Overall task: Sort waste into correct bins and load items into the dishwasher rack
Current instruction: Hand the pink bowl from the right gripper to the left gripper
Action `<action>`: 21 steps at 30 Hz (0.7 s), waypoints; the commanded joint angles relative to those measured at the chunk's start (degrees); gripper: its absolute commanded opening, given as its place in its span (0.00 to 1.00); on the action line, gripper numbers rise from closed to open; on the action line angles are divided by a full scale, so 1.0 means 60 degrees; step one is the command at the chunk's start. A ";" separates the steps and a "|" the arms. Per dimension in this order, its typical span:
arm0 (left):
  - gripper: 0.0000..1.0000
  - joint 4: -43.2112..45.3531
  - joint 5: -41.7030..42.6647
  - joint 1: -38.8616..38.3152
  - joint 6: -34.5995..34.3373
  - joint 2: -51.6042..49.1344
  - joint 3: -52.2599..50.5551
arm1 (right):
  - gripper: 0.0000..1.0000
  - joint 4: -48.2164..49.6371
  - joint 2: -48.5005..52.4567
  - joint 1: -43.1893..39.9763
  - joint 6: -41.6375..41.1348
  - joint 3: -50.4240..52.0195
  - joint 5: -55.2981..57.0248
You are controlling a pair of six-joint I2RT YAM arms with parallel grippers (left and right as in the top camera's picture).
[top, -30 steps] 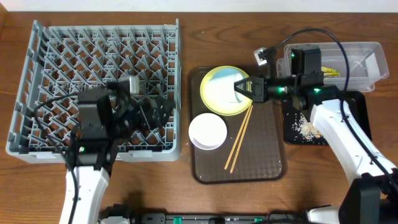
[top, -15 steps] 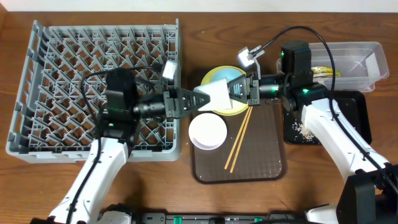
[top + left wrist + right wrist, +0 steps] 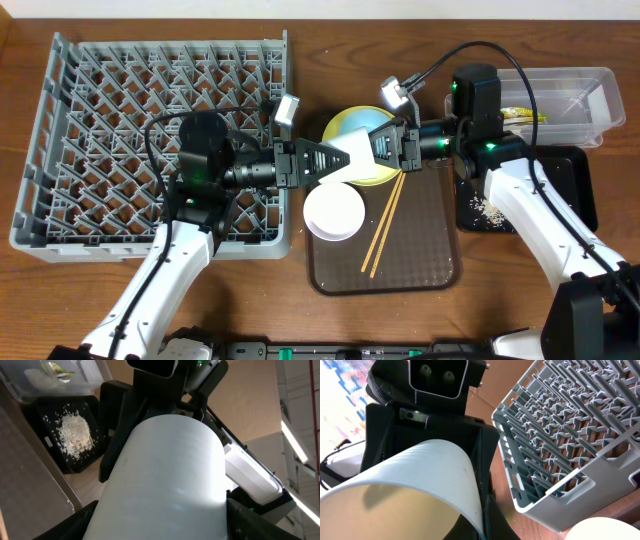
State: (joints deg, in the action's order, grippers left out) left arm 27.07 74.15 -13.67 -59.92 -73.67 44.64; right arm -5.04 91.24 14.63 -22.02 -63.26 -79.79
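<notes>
You are seeing a brown wooden tabletop (image 3: pixel 380 50), and four things are standing directly on it. The grey dishwasher rack (image 3: pixel 100 110) is taking the left half and is reaching near to the far edge. Just beside its right side the brown tray (image 3: pixel 420 250) is lying in the middle, with only a thin strip of wood showing between the two. At the far right the clear tub (image 3: pixel 585 105) is sitting toward the back. The black tray (image 3: pixel 578 178) is lying just in front of it, close beside the brown tray's right edge. Whether tub and black tray are touching, you cannot tell. Bare wood is showing along the front.
</notes>
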 commanded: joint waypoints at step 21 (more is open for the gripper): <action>0.74 0.0157 -0.0474 -0.0095 -0.0215 0.0051 0.0117 | 0.01 0.0244 0.0044 0.0565 -0.0044 -0.0080 0.0295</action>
State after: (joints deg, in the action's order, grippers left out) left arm 27.29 72.66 -13.96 -61.56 -73.67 44.64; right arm -3.55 91.26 16.80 -22.41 -63.26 -77.87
